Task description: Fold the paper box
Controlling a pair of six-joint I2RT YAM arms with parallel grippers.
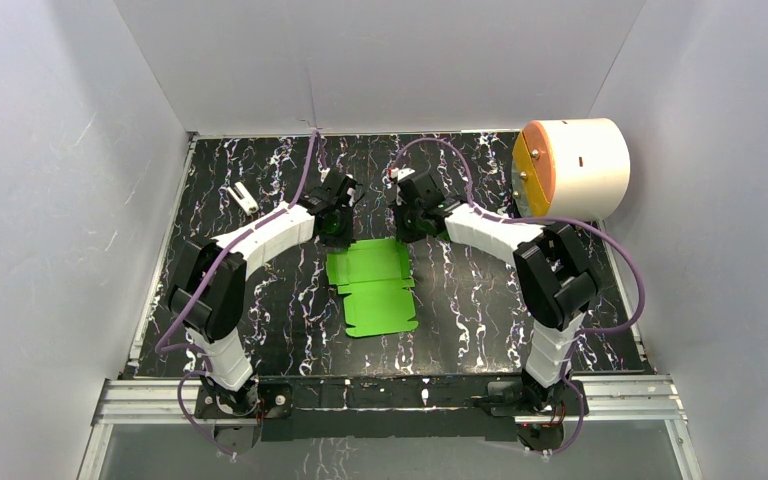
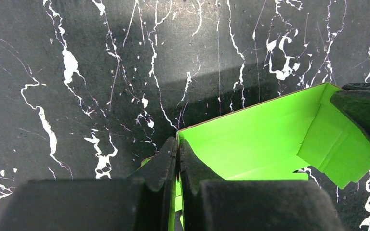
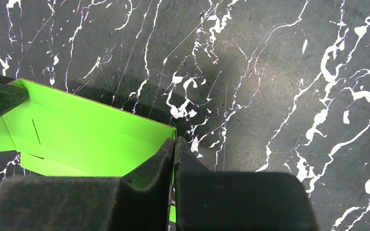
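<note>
**Far wall lifting, most folds waiting**

The paper box [image 1: 375,290] is lying at the middle of the desk [image 1: 480,320], its near panels resting flat and unfolded. At its far edge the left pincer [image 2: 178,144] and right pincer [image 3: 173,143] are each clamping a corner, holding that panel raised. Side walls and tabs are looking unfolded, I judge

A robotics lab test cell: two white-and-black robot arms, the left arm [image 1: 260,235] and the right arm [image 1: 490,232], are bolted to an aluminium rail [image 1: 145,402] at the near edge of a black marble-patterned table [image 1: 480,320], boxed in by plain white panels [image 1: 60,200] left, far and right, with purple cables [image 1: 307,170] looping to the wrists
</note>
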